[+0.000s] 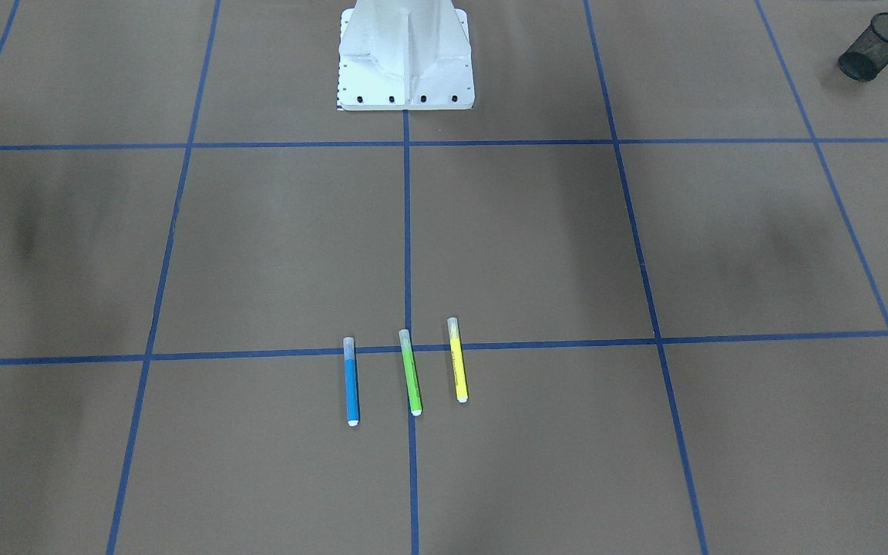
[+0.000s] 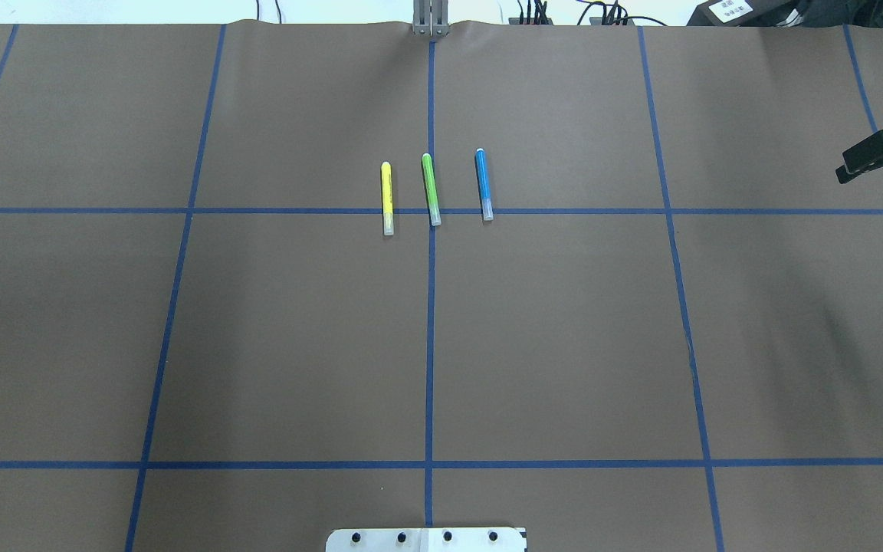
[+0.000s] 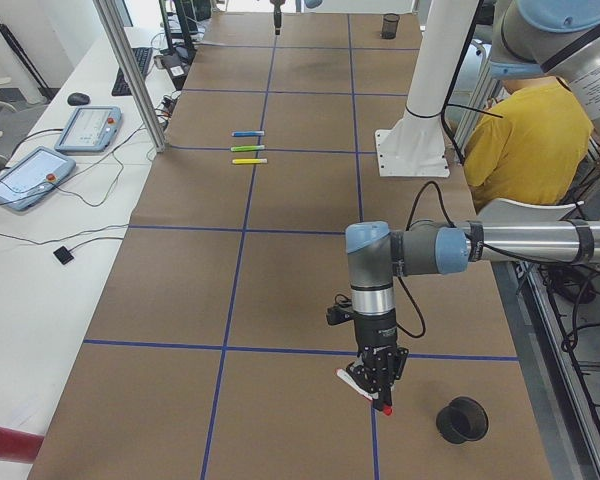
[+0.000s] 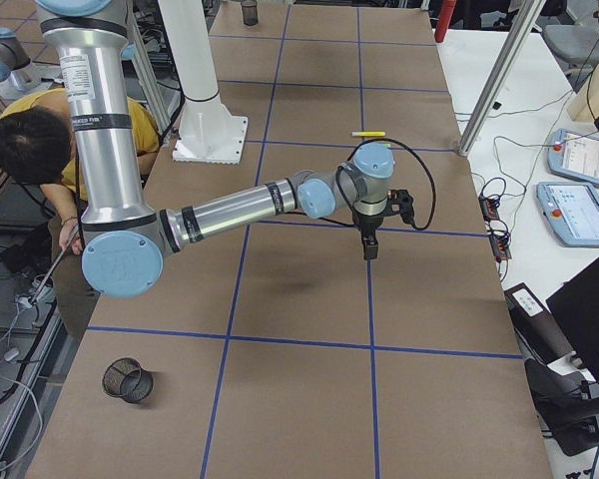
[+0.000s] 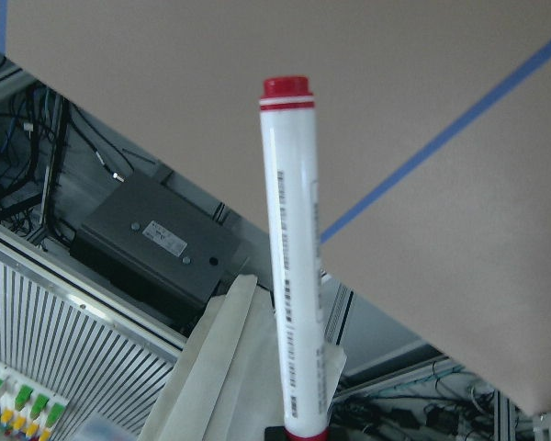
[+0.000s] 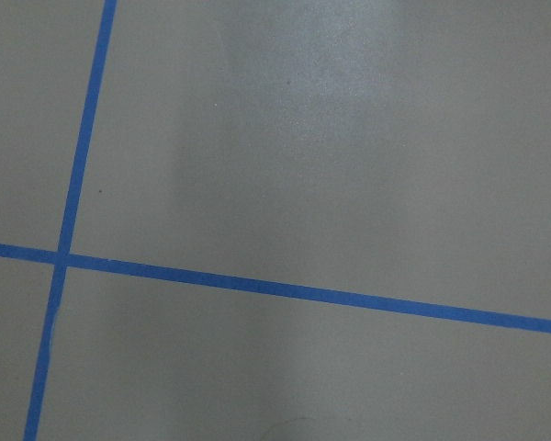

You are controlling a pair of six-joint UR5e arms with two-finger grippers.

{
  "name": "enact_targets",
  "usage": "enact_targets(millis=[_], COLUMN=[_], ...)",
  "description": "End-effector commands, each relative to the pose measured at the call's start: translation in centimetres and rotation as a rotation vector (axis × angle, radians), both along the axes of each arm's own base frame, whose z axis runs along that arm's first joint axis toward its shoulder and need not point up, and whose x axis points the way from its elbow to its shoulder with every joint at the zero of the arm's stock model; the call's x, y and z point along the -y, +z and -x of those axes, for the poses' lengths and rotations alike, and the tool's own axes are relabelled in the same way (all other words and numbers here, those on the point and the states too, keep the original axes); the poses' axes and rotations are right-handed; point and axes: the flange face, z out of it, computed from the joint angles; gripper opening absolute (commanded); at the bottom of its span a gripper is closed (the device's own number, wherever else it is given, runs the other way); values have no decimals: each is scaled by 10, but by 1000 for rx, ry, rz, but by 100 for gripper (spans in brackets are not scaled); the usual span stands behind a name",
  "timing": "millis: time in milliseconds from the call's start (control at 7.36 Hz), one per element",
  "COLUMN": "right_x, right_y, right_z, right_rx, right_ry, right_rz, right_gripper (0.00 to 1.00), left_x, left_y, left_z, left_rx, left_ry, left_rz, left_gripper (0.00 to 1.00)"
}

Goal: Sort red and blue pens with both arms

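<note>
The left arm (image 3: 530, 243) and right arm (image 4: 230, 208) are built of silver-grey tubes with pale blue joint caps. Black cables (image 4: 432, 188) are looped near each wrist.

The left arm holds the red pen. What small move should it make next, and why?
Probably shift the left gripper toward the robot's side until the red pen hangs over the black cup. The pen is clamped in the jaws above the table, beside the cup, not over its opening; releasing now would likely miss.
</note>
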Motion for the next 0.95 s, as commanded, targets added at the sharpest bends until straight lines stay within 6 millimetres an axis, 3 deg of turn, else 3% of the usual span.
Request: enact_targets(millis=[0,408,816], right_x=[-1,-2,-3], right_y=[0,2,3], right_z=[2,4,4], right_rx=[1,0,-1], right_ry=[-4,-9,-9], right_rz=[0,3,5], right_gripper=[100,100,100], left_x=[-69,-99,-118], left_y=[20,38,42], left_z=[21,25,16], left_rx=[57,79,-24], left_ry=[73,-22,-78], left_rz=[41,132,208], left_gripper=[0,0,0])
